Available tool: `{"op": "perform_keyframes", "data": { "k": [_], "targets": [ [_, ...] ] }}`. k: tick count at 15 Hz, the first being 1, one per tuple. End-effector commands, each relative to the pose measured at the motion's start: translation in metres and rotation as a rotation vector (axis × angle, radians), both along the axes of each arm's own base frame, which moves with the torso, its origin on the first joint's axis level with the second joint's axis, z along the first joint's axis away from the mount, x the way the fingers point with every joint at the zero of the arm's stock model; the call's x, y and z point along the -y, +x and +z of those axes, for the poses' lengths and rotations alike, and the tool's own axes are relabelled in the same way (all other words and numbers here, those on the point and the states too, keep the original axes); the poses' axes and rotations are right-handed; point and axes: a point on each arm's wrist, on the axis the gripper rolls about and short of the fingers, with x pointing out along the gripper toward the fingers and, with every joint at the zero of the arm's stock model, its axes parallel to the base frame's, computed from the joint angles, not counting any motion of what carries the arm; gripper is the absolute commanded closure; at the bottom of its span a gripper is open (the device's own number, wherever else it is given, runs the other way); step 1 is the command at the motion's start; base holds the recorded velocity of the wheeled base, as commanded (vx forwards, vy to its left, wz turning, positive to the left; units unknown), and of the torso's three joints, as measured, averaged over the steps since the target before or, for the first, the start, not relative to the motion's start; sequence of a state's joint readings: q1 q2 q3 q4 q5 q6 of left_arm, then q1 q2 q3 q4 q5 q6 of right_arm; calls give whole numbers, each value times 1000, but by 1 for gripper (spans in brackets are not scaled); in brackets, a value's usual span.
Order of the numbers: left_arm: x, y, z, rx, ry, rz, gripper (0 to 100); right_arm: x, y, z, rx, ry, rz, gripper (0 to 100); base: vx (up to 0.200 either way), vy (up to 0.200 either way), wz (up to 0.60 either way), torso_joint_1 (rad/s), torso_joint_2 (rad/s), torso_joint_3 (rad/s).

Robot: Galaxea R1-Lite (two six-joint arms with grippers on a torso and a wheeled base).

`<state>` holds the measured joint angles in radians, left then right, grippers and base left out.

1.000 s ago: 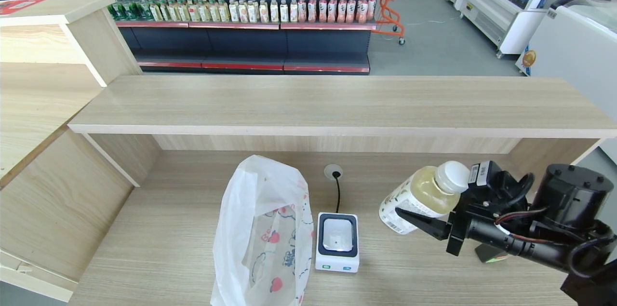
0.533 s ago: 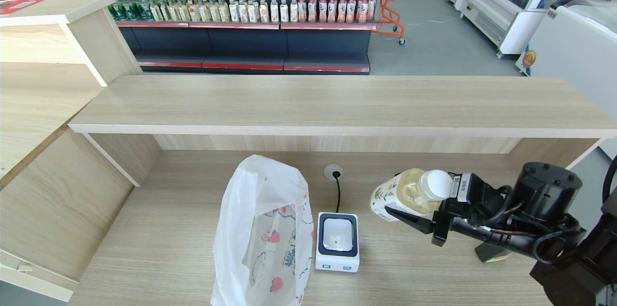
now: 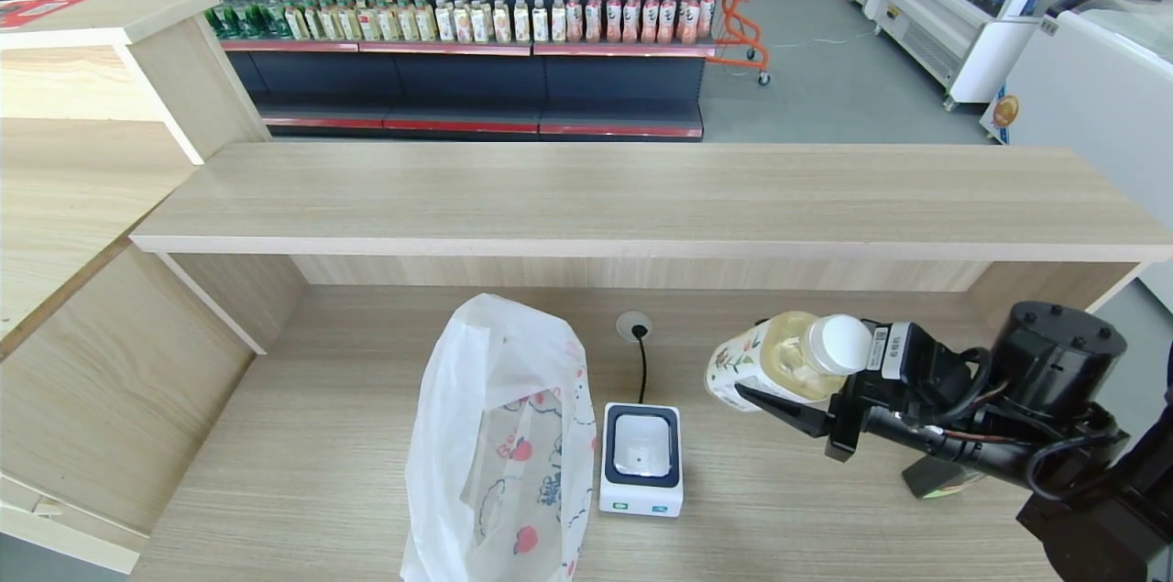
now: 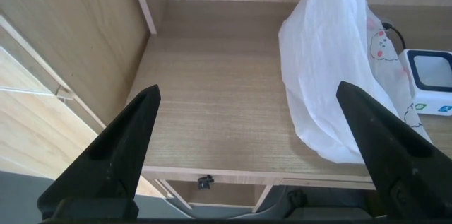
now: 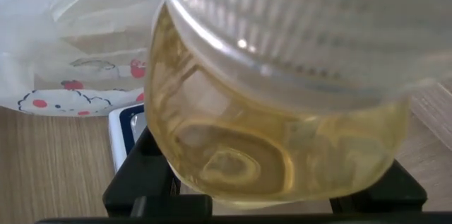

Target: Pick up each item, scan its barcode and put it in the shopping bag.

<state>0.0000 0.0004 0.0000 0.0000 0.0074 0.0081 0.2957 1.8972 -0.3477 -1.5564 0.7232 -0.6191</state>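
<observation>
Right end effector [image 3: 762, 376] grips the bottle [image 3: 779, 348] near-horizontal, base toward the scanner [image 3: 641, 458], left below on the worktop [image 3: 321, 472].

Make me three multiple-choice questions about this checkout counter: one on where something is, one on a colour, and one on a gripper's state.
1. Where does the barcode scanner stand relative to the shopping bag?
A. Inside it
B. On the upper ledge behind it
C. On the counter beside it, to the robot's right

2. What colour is the cap of the drink bottle in the right gripper?
A. Red
B. White
C. Green

3. What state is the left gripper in?
A. Open, holding nothing
B. Shut on the bottle
C. Shut on the bag's handle

Answers:
1 C: the head view shows the scanner on the counter just right of the bag.
2 B: the cap is plainly white against the yellow drink.
3 A: its jaws stand wide apart with nothing between them.
</observation>
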Motion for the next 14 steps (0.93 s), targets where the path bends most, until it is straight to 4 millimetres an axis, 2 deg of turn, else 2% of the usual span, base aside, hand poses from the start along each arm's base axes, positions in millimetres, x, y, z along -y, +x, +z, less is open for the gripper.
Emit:
{"op": "perform_keyframes", "data": {
  "k": [1, 2, 5, 8, 12, 14],
  "targets": [
    [0, 0, 0, -1, 0, 0, 0, 1, -4, 5, 13, 5, -2, 100, 0, 0, 0, 0, 0, 0],
    [0, 0, 0, 0, -2, 0, 0, 2, -6, 5, 12, 4, -2, 100, 0, 0, 0, 0, 0, 0],
    [0, 0, 0, 0, 0, 0, 0, 3, -10, 4, -30, 19, -5, 100, 0, 200, 0, -4, 2, 1],
    [0, 0, 0, 0, 0, 0, 0, 5, -10, -2, -134, 64, -50, 100, 0, 0, 0, 0, 0, 0],
    [0, 0, 0, -1, 0, 0, 0, 2, 0, -25, -238, 51, -69, 100, 0, 0, 0, 0, 0, 0],
    [0, 0, 0, -1, 0, 0, 0, -6, 7, -37, -266, 38, -48, 100, 0, 0, 0, 0, 0, 0]
  ]
}}
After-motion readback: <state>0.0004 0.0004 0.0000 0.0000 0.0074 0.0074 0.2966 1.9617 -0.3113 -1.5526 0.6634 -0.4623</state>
